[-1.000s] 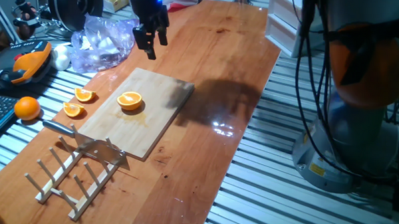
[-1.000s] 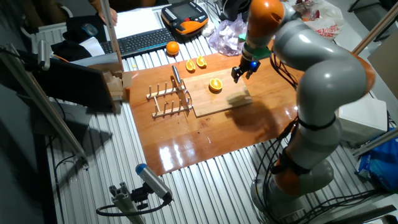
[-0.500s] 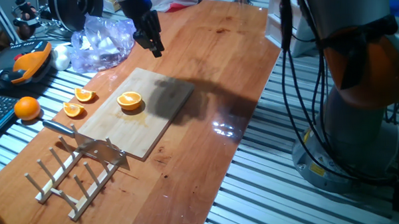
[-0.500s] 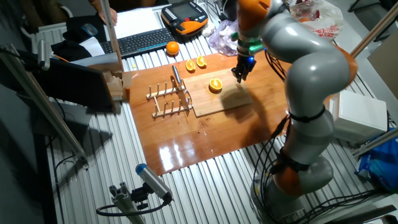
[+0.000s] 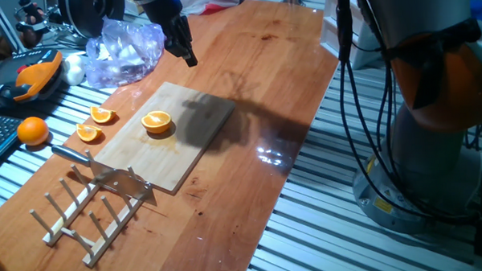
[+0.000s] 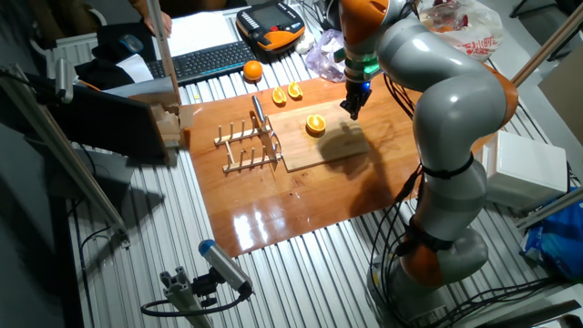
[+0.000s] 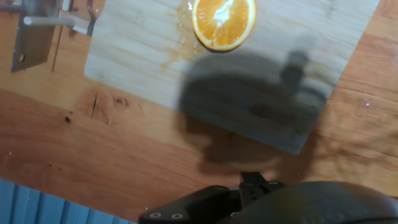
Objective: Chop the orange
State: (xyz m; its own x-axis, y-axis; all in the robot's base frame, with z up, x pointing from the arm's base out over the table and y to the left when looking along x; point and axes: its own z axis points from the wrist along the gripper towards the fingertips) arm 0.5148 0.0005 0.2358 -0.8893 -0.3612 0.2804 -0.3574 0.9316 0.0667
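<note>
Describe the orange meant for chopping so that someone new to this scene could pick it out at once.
Find the pale rectangular wooden cutting board on the brown tabletop. The only thing on it is the half orange with its flat cut face up. The two thin orange wedges and the whole round orange lie off the board, beside it.

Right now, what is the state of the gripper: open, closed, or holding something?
Gripper: holds nothing and hangs in the air above the table; it is closed.
</note>
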